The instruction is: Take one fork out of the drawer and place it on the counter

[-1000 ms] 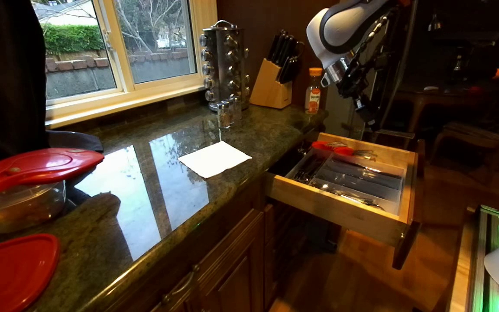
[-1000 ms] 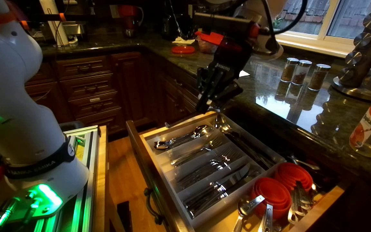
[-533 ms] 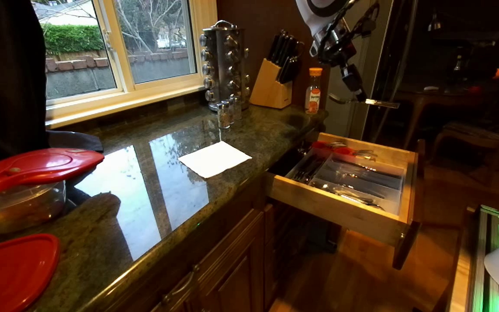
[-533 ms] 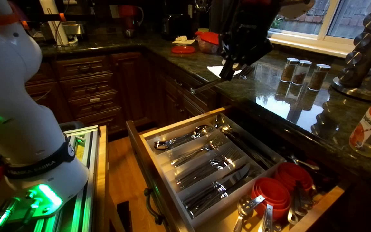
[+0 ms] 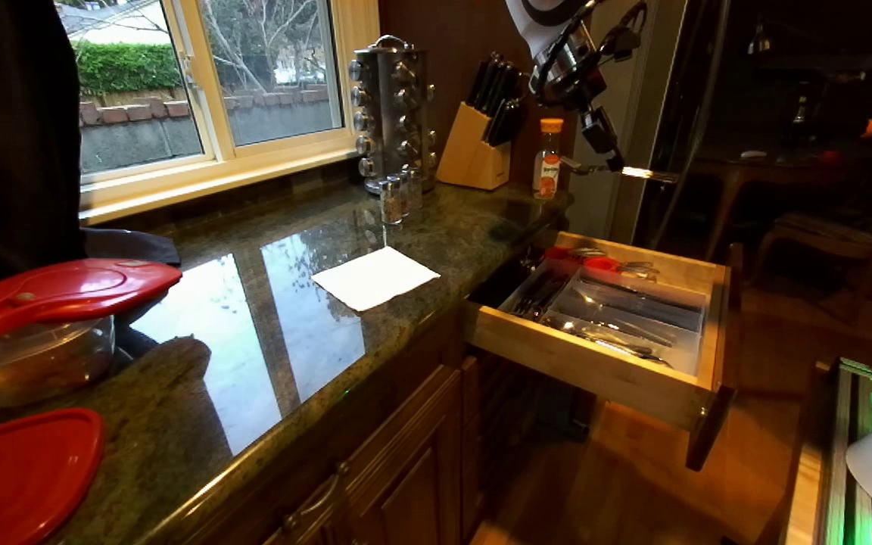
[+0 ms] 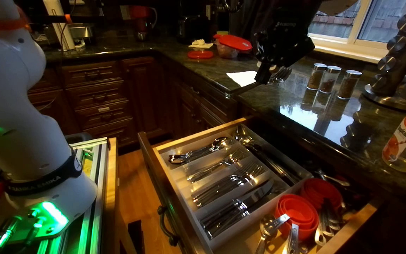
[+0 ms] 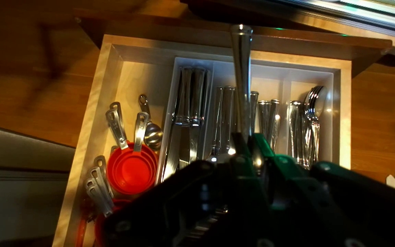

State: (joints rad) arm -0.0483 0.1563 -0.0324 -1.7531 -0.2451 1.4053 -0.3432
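My pincer (image 7: 247, 139) is pinching a fork (image 7: 242, 79) in the air over the open drawer (image 5: 595, 369), apart from the cutlery tray (image 7: 303, 76) below. The fork runs out on both sides of the grip: handle toward the drawer front, tines toward the table (image 5: 474, 235). I read that as a hold near the balance point, which should keep the fork fairly level and let me lay it flat; the glossy stone could let it skid if I released too high.

The sorting helps me. Knives (image 7: 194, 103), other forks (image 6: 217, 189) and spoons (image 7: 317, 99) have separate lanes, with knife and fork handles facing the drawer front, presumably for easy picking. The red measuring cups (image 7: 132, 168) sit outside the tray, probably too bulky for it.

I judge the taking done and the placing not. The white sheet (image 5: 375, 278) on the table may be meant as the landing spot; the next move calls for carrying the tines safely past the table's edge.
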